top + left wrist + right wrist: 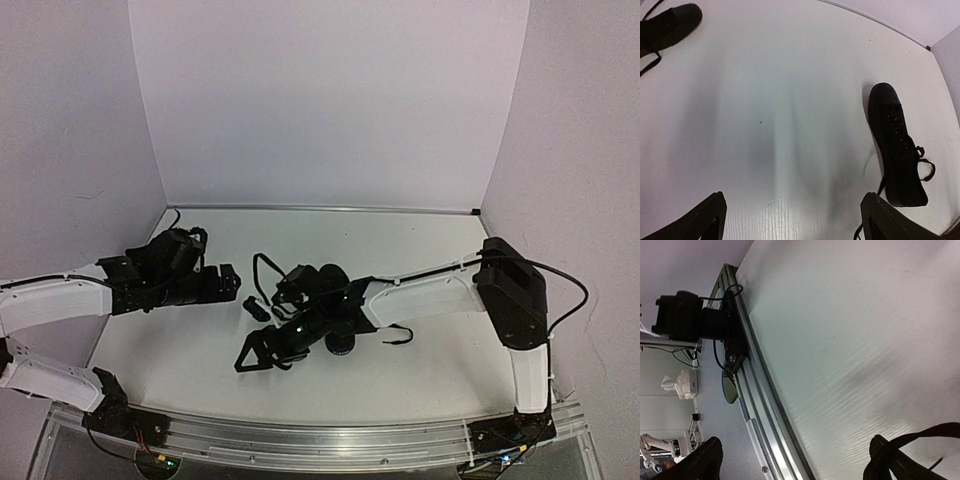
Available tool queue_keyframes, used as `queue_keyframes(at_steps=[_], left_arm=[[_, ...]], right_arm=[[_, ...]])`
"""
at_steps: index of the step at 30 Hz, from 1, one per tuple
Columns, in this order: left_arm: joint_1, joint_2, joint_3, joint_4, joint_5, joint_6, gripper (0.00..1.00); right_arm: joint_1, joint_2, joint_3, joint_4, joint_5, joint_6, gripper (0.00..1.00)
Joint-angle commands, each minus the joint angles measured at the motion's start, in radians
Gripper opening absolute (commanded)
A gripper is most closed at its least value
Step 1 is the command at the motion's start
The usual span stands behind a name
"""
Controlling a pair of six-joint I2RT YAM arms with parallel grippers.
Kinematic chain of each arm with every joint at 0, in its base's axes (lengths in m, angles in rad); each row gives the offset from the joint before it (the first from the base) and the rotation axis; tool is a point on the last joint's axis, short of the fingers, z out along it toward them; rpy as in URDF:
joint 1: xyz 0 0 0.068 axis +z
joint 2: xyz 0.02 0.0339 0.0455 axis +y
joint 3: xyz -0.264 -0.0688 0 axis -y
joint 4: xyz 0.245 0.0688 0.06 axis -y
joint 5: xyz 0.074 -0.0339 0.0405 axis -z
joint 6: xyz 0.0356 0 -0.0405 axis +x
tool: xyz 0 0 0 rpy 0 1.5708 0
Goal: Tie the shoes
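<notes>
**Both grippers wide open, two black shoes on the table**

At the left, your left gripper [792, 202] stood with its black fingers spread wide and nothing between them, above the smooth white table [790, 100]. In its wrist view, one all-black low-top lace-up shoe [897, 150] sat upright at the right, toe pointing away. Its thin black laces [920, 149] trailed loose beside the opening. The second black shoe [670, 22] lay well apart, cut off by the top left corner.

You could expect the shoes to be light and soft-sided, likely to slide on that surface. The laces looked limp and thin, so each was probably best pinched near its free end.

At the right, your right gripper [795, 447] also gaped wide, nothing between its fingers, near the table's metal edge rail [755, 405]. A black band [925, 432] curved beside one finger; whether it was lace or cable could not be told. From overhead, the shoes merged with the black gripper at the table's centre, and no knot could be made out.
</notes>
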Motion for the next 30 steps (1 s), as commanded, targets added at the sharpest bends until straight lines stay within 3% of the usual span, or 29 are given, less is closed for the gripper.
queue_keyframes(at_steps=[1,12,18,24,30], left_arm=[[0.055,-0.024,-0.045,0.07,0.094,-0.078,0.96],[0.302,-0.059,-0.05,0.01,0.253,-0.055,0.97],[0.382,-0.038,-0.064,0.048,0.343,-0.072,0.98],[0.403,-0.019,-0.056,0.06,0.395,-0.022,0.99],[0.4,0.005,-0.041,-0.005,0.515,0.133,0.84]], right_arm=[[0.048,-0.016,0.093,-0.022,0.046,0.008,0.98],[0.08,0.125,0.495,-0.141,0.031,-0.055,0.98],[0.079,0.13,0.581,-0.184,0.027,-0.102,0.98],[0.068,0.033,0.5,-0.193,0.048,-0.17,0.98],[-0.111,-0.284,0.094,-0.189,0.126,-0.206,0.98]])
